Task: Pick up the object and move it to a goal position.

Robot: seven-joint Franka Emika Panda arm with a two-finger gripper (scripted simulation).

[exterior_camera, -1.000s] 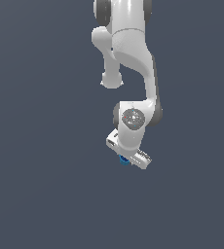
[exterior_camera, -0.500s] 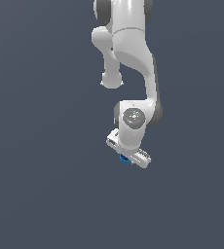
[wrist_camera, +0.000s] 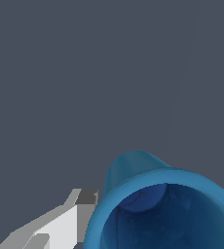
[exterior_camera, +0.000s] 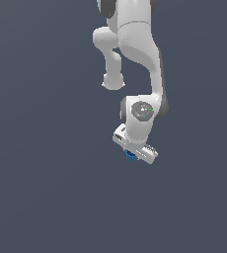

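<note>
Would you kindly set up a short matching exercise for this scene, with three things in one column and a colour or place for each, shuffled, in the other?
Things:
1. the cup
2. the gripper
3. the arm
4. the floor

Descriptions:
A. plain dark grey, all around the scene
B. bright blue with a darker hollow inside
C. white, reaching down from the top of the exterior view
D. white, at the arm's low end, with the blue thing just under it in the exterior view

Pairs: 1-B, 2-D, 3-C, 4-A
</note>
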